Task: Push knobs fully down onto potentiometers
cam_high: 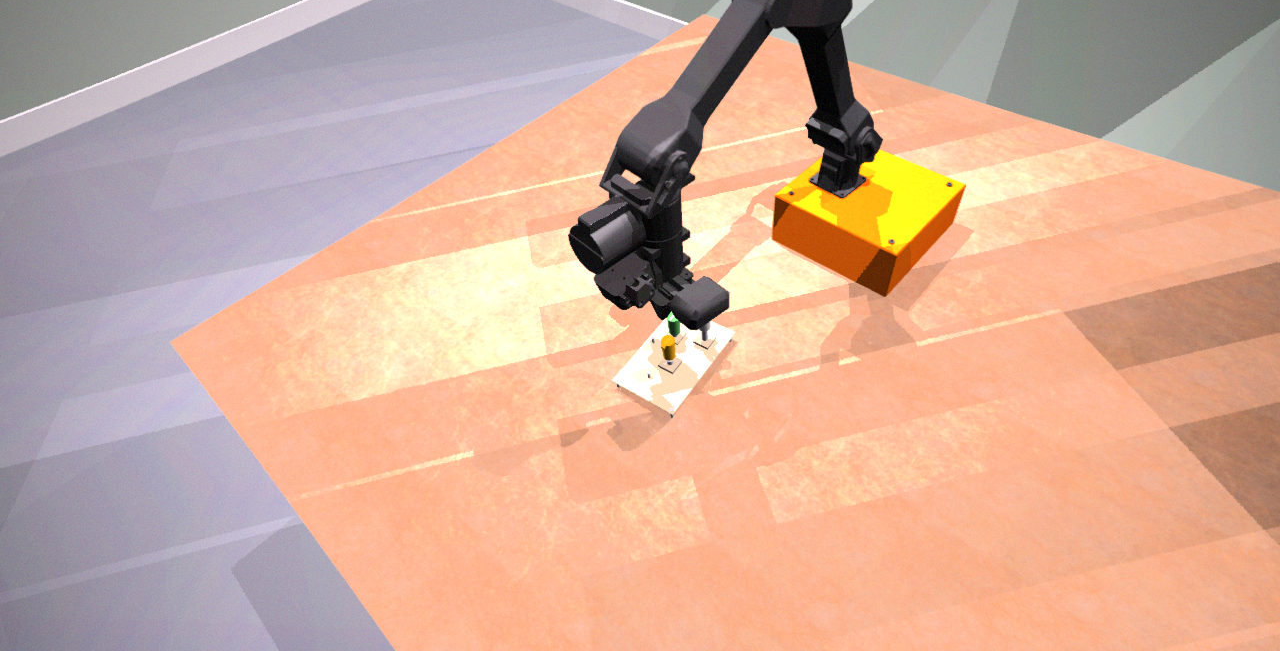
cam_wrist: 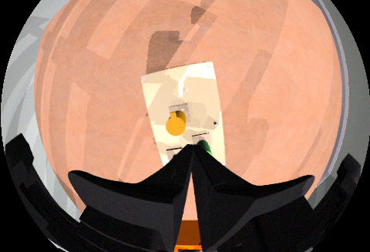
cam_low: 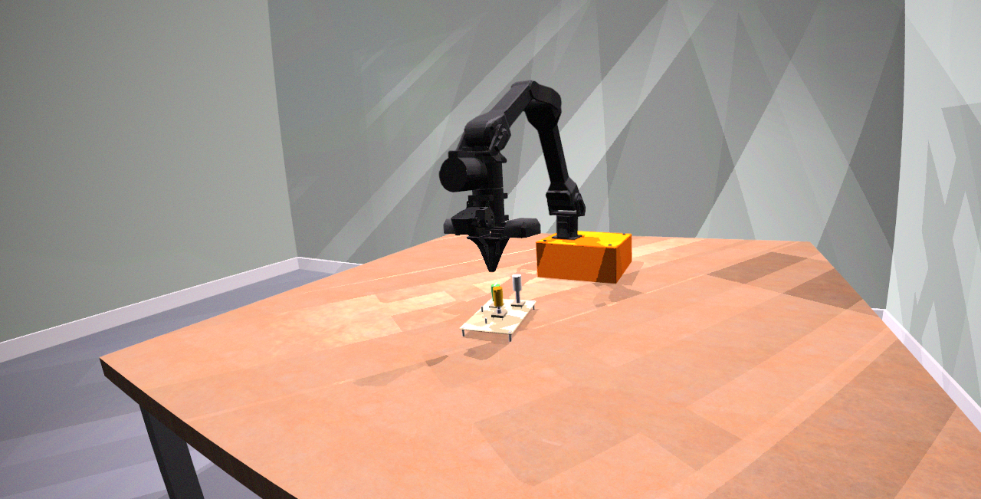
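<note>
End effector [cam_high: 663, 316] [cam_low: 491, 270] [cam_wrist: 193, 149]: closed, empty, above board
Board [cam_high: 646, 385] [cam_low: 480, 326] [cam_wrist: 202, 99]: on worktop [cam_high: 429, 539] [cam_low: 411, 427] [cam_wrist: 104, 121], on legs
Yellow knob [cam_high: 668, 348] [cam_low: 497, 296] [cam_wrist: 176, 126]: raised on shaft; likely light, stiff
Grey knob [cam_low: 516, 282]: raised too
Contact: top centre, straight down
Risk: side load likely snaps potentiometer

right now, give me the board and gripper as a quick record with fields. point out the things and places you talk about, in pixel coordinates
board: pale circuit board [cam_high: 657, 389] [cam_low: 483, 326] [cam_wrist: 200, 109], on short legs on the table
yellow knob [cam_high: 668, 348] [cam_low: 497, 296] [cam_wrist: 176, 126]: upright, shaft visible beneath
grey knob [cam_high: 704, 331] [cam_low: 516, 282]: upright, shaft visible beneath; hidden in wrist view
green knob [cam_high: 674, 325] [cam_low: 492, 290] [cam_wrist: 204, 146]: upright, base partly hidden
gripper [cam_low: 491, 270] [cam_wrist: 193, 149]: shut, nothing held, above the board
arm base: orange-yellow box [cam_high: 827, 239] [cam_low: 572, 261] [cam_wrist: 189, 232]
</note>
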Robot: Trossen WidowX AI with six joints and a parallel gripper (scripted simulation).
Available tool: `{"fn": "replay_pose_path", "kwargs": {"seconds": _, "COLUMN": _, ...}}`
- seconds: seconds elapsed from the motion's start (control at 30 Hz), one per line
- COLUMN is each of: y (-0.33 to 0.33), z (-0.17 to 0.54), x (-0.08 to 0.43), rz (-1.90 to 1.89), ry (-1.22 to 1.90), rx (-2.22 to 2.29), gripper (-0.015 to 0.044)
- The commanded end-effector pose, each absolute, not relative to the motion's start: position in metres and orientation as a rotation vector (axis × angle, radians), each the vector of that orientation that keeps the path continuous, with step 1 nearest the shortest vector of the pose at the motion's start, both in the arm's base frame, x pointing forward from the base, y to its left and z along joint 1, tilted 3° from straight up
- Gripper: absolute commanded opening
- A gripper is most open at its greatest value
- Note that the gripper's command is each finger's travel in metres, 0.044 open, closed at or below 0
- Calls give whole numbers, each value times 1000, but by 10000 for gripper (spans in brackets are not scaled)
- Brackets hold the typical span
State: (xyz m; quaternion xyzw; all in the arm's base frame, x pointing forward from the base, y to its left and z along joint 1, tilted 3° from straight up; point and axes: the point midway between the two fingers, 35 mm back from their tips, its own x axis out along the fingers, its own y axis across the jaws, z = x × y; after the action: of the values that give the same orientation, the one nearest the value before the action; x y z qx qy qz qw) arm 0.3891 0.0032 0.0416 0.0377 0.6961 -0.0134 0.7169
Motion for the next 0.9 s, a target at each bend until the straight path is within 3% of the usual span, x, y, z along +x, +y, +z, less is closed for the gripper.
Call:
{"fn": "replay_pose_path", "kwargs": {"seconds": 0.0, "y": 4, "z": 43, "x": 390, "rz": -143, "ry": 1539, "rx": 197, "gripper": 0}}
{"fn": "replay_pose_path", "kwargs": {"seconds": 0.87, "y": 10, "z": 50, "x": 394, "rz": -848, "ry": 1395, "rx": 898, "gripper": 0}}
